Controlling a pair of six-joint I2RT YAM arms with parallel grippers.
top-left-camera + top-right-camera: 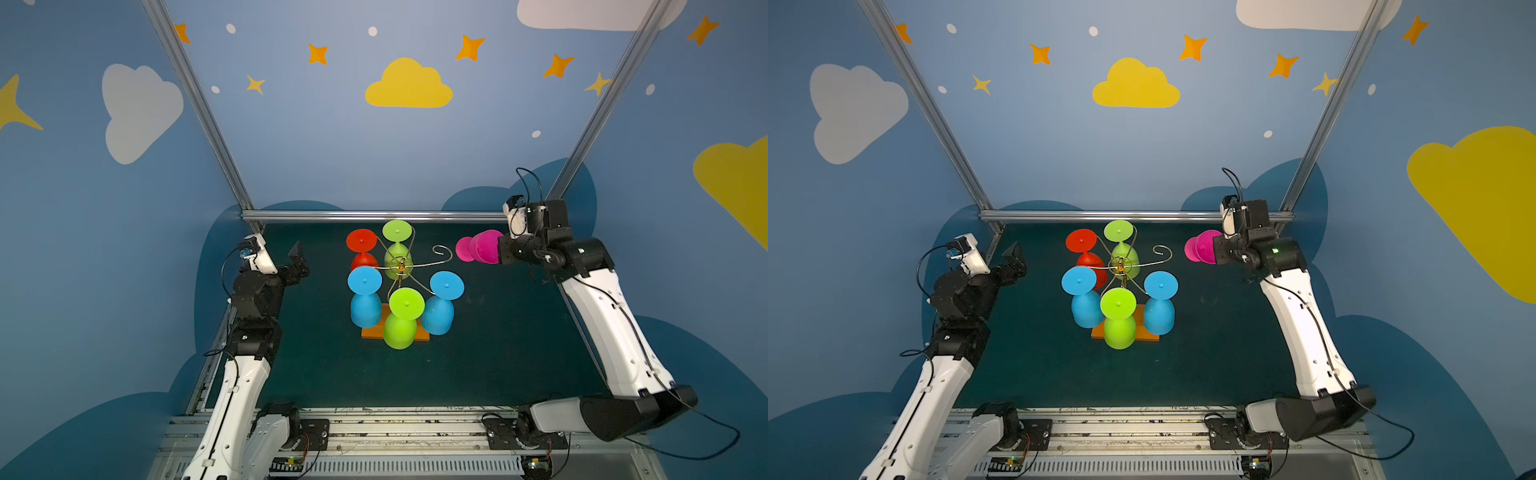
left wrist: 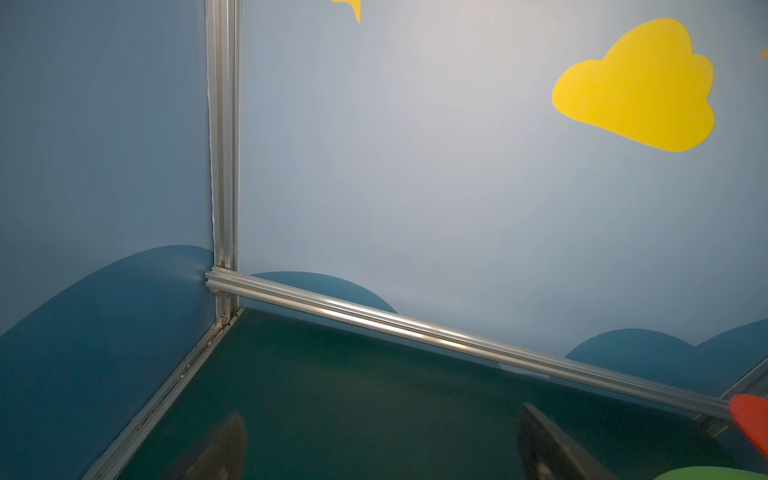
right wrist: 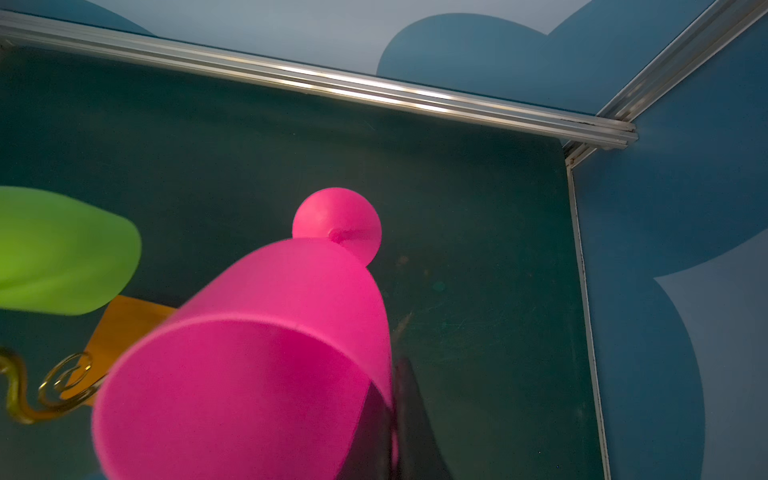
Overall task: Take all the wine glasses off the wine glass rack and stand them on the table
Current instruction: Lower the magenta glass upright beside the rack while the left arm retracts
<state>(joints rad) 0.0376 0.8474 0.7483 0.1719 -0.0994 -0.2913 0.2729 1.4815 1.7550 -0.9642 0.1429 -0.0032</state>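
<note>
The dark green table [image 1: 498, 353] holds the wine glass rack [image 1: 402, 266] in the middle. Five glasses [image 1: 407, 305] hang upside down on its wire arms; one curly arm [image 1: 442, 251] is bare. The pink wine glass [image 1: 478, 247] is off the rack, sideways in the air near that arm, because the right gripper [image 1: 500, 249] pinches its rim to carry it. The left gripper [image 1: 298, 261] sits wide and empty, well apart.

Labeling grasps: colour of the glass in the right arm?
Pink; the wine glass shows best in the right wrist view.
</note>
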